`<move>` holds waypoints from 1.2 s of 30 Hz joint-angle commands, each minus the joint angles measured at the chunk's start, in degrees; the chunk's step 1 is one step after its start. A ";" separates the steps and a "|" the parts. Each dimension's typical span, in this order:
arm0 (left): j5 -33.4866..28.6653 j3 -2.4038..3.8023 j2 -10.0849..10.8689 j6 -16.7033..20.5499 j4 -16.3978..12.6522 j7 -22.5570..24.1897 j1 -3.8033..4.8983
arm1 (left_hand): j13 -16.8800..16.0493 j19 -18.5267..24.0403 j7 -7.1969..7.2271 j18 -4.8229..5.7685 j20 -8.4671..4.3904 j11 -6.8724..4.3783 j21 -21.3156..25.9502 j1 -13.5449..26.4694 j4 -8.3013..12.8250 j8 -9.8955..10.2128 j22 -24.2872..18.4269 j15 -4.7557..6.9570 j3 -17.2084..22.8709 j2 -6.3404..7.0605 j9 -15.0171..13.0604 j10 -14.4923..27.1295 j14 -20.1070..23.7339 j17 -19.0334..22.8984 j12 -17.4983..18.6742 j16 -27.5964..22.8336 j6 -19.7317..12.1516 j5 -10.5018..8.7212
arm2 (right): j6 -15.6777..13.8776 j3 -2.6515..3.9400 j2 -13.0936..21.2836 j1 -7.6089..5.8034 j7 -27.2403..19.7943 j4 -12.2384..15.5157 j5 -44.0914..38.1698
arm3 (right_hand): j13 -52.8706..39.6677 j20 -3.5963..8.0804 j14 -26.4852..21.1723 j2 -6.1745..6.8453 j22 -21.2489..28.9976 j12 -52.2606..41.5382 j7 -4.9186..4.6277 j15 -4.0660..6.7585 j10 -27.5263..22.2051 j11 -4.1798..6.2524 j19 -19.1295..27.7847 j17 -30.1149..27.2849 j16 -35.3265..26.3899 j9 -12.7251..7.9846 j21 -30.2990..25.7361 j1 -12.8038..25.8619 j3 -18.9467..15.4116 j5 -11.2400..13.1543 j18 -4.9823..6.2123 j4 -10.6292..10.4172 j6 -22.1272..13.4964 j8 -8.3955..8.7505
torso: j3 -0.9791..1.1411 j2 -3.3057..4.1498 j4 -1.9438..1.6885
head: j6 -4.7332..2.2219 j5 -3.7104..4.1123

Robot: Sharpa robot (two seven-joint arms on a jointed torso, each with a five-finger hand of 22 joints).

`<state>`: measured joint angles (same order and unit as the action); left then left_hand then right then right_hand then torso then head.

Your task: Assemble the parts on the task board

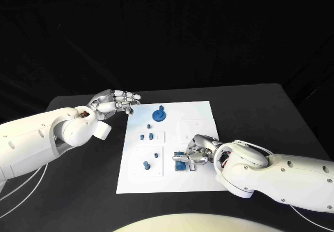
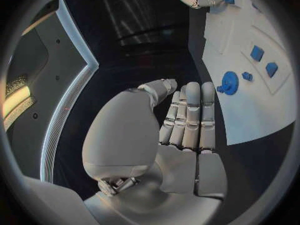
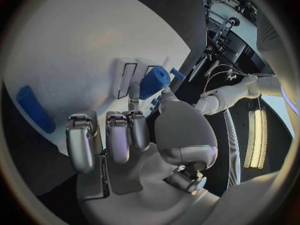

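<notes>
Black desk (image 1: 278, 111) carrying, at its middle, the white task board (image 1: 195, 108), a flat plate that looks rigid and lies fully on the surface, so it should need no holding down unless a press-fit drags it. On the board's far part lies the blue gear-like disc (image 1: 159, 115), the broadest of the parts; judged stiff, light moulded plastic, it is best taken by its rim from above, since its flat face offers the fingers little purchase. Nearer the robot sit two recessed panels bearing small blue pegs (image 1: 148, 136), with a further peg (image 1: 146, 165) on the nearer panel; these appear hard, smooth and very light, liable to roll or flick away if pinched off-centre, so a grasp across the short axis is advisable. Left hand (image 1: 115, 102) hovers over the desk just beside the board's far left corner, fingers lying straight and close together, holding nothing. Right hand (image 1: 198, 151) rests over the board's near right part, its fingertips closed on a blue block (image 1: 180, 162); the right wrist view shows a rounded blue piece (image 3: 154, 82) pinched at the fingertips beside a slotted fixture, though whether it is already seated cannot be told. A long blue bar (image 3: 34, 109) lies loose on the board near that hand.
</notes>
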<state>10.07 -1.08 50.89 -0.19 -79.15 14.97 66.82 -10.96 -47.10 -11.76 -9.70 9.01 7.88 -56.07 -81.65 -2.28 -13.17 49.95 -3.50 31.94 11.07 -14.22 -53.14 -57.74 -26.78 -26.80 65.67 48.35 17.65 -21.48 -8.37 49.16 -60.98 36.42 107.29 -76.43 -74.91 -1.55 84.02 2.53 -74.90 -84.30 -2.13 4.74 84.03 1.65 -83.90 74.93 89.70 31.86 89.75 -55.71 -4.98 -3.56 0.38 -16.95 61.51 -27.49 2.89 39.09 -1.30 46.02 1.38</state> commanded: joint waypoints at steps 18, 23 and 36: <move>0.02 0.03 0.22 -1.06 -0.19 -0.03 0.03 | 0.08 0.39 -0.03 -0.86 0.18 -0.01 0.25 0.35 0.14 -0.04 -0.08 -0.09 0.26 -0.01 0.08 0.26 -0.16 0.06 -0.19 -0.15 -0.13 0.35 | -1.00 0.05 2.92 0.10 -3.72 3.60 -2.50 | -11.70 0.28 5.98 -0.51 -15.10 0.03 -0.04 0.36 3.74 0.16 -6.10 15.07 0.30 0.15 0.25 -0.73 -2.08 0.12 -0.38 0.18 -0.57 -0.82 | 0.00 -0.03 0.07 | -0.26 -0.23; 0.02 0.02 0.23 -1.04 -0.15 -0.05 0.03 | 0.08 0.39 -0.03 -0.86 0.18 -0.01 0.25 0.35 0.14 -0.04 -0.08 -0.09 0.26 -0.01 0.08 0.26 -0.16 0.06 -0.19 -0.15 -0.13 0.35 | -0.57 0.11 4.47 -0.18 -5.27 5.22 -1.48 | -11.85 0.30 5.98 -0.17 -15.10 -0.16 -0.01 0.38 3.84 0.20 -6.10 15.07 0.30 0.16 0.25 -2.19 -2.50 0.13 -0.38 0.21 -0.58 -0.95 | -0.01 -0.04 0.10 | -0.33 -0.24; 0.05 -0.04 0.25 -1.12 -0.17 -0.22 0.03 | 0.10 0.37 -0.08 -0.86 0.18 0.02 0.28 0.38 0.14 0.01 -0.10 -0.11 0.33 -0.10 0.13 0.27 -0.15 0.09 -0.23 -0.15 -0.27 0.37 | 3.66 0.12 5.28 -0.31 -5.86 5.13 -0.49 | -11.99 0.36 5.98 -0.52 -15.10 -0.09 0.04 0.43 3.88 0.24 -6.10 15.07 0.30 -0.03 0.25 -9.64 -2.97 0.12 -0.38 0.41 -0.87 -1.19 | 0.03 0.02 0.02 | -0.27 -0.22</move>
<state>10.08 -1.14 51.18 -0.35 -79.18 14.57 66.83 -10.91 -47.10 -11.76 -9.70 9.01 7.88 -56.07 -81.65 -2.28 -13.17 49.89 -3.50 31.94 11.07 -14.15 -53.14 -57.73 -26.74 -26.80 65.67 48.35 17.65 -20.11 -8.26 54.49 -61.31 31.78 112.47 -77.17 -74.90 -1.55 84.02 1.90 -74.93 -84.36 -2.12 4.73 84.03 1.63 -83.90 74.91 89.70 31.87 89.75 -65.31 -7.59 -3.55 0.38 -16.52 61.12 -28.39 2.92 39.08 -1.26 45.73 1.15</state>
